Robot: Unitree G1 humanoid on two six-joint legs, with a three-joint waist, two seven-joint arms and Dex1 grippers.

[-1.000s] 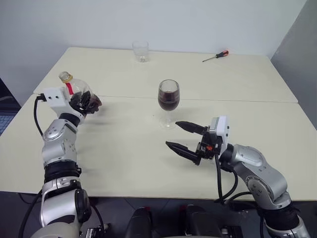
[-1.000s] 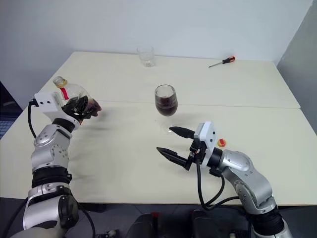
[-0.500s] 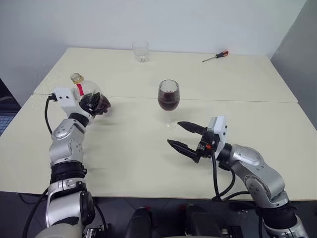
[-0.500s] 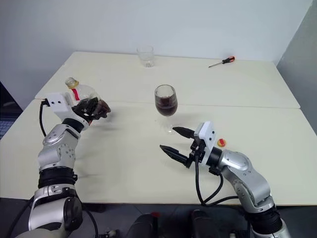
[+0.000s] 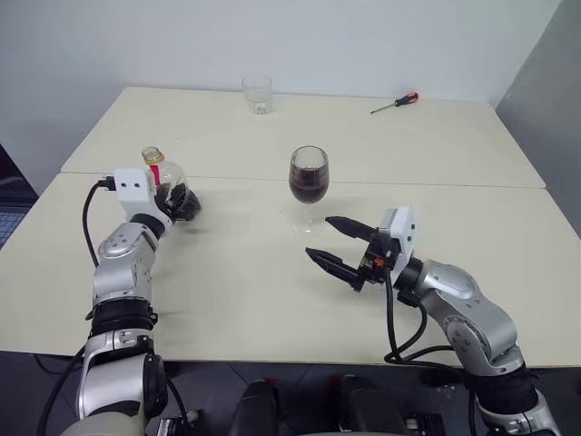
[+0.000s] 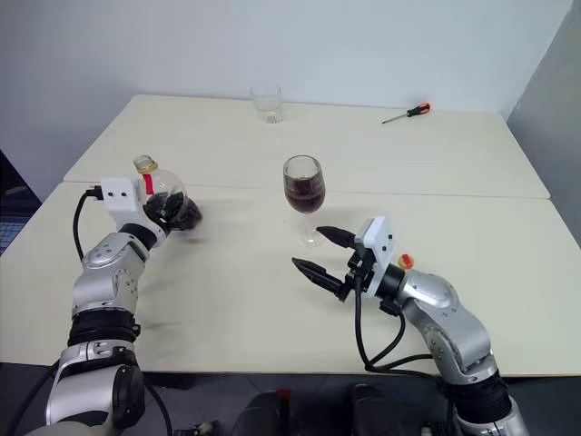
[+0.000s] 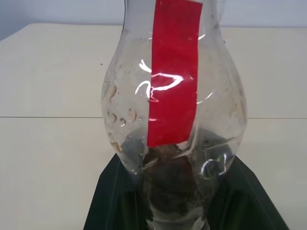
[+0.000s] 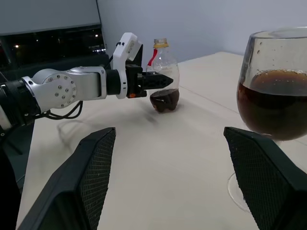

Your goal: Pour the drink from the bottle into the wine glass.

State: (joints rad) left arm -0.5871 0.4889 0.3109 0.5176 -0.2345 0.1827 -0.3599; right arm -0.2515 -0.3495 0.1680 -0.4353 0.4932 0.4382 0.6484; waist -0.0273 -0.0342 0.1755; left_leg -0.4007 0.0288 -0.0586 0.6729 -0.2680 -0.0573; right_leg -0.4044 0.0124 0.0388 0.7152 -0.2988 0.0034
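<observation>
Bottle (image 6: 163, 194) | nearly empty, light, thin plastic, dents easily | left gripper (image 8: 160, 81) clamped low on body, well left of wine glass (image 6: 303, 193) | right gripper (image 6: 321, 252) fingers apart, empty

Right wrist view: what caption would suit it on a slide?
Left gripper holds the nearly empty bottle upright; wine glass stands half full of dark drink.

Table (image 5: 227, 291): wine glass (image 5: 309, 186), tumbler (image 5: 258, 94), screwdriver (image 5: 396, 102), maybe bottle (image 5: 168, 186).

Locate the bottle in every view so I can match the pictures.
Left eye view: bottle, far left, in the left gripper.
Right eye view: far left, left of the wine glass.
Left wrist view: centre, close up.
Right wrist view: upper middle.
Shared landmark: its red label strip.
</observation>
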